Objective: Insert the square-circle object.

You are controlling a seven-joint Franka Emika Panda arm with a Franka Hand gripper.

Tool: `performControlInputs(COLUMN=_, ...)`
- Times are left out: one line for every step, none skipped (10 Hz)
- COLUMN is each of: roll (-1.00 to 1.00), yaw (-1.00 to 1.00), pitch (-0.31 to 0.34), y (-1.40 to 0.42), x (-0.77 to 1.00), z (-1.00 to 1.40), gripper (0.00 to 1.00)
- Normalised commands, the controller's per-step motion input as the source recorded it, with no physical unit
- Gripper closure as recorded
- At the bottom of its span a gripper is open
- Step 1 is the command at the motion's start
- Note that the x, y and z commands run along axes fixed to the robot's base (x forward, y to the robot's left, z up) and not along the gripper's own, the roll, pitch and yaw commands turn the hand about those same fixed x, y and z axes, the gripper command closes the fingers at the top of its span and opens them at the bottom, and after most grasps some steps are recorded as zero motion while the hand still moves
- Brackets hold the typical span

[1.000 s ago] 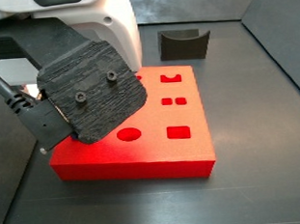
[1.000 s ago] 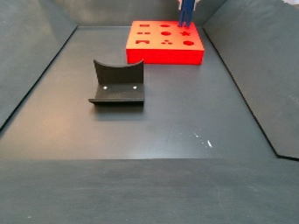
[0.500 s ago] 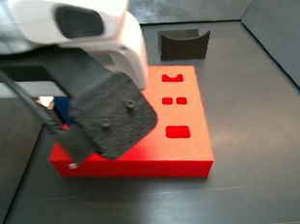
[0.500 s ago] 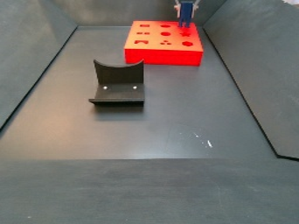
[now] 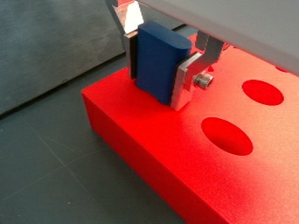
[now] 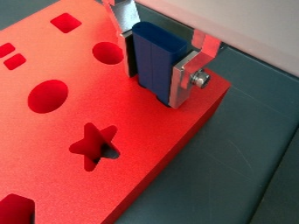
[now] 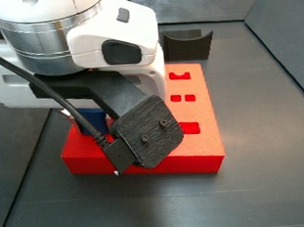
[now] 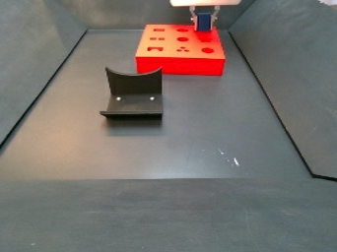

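My gripper [image 5: 156, 87] is shut on the square-circle object [image 5: 156, 58], a bright blue block held upright between the silver fingers [image 5: 184, 80]. Its lower end meets the top of the red board [image 5: 222, 188] near a corner, beside two round holes [image 5: 228, 136]. Its prongs are hidden. Another wrist view shows the gripper [image 6: 155, 87], the blue block [image 6: 156, 58] and the board [image 6: 140, 149] from the opposite side. In a side view the gripper [image 8: 206, 27] stands low over the board's far right corner [image 8: 178, 59]. In a side view the arm hides most of the board [image 7: 203, 136].
The board has star [image 6: 93, 144], round [image 6: 49, 96] and square [image 6: 66, 22] holes. A dark grey fixture with a curved notch stands on the grey floor in both side views [image 8: 132, 95] [image 7: 186, 44]. Dark walls enclose the floor.
The gripper has come down with the blue block onto the board's corner. The arm has moved lower over the board in a side view. The board looks shifted slightly sideways.
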Motion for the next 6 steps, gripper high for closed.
performControlInputs(roll=0.0, yaw=-0.04, pitch=0.0, y=0.0, x=0.07, z=0.0, gripper=1.0)
performControlInputs(roll=0.0, yaw=-0.01, pitch=0.0, y=0.0, x=0.0, z=0.0, gripper=1.0)
performControlInputs(roll=-0.01, yaw=0.0, pitch=0.0, y=0.0, x=0.0, z=0.0, gripper=1.0)
performControlInputs(roll=-0.03, yaw=0.0, pitch=0.0, y=0.0, x=0.0, z=0.0, gripper=1.0)
performControlInputs(roll=0.0, yaw=0.0, pitch=-0.007, y=-0.05, x=0.0, z=-0.04, gripper=1.0)
performControlInputs(roll=0.03, yaw=0.12, pitch=-0.053, y=-0.35, x=-0.18, z=-0.07, gripper=1.0)
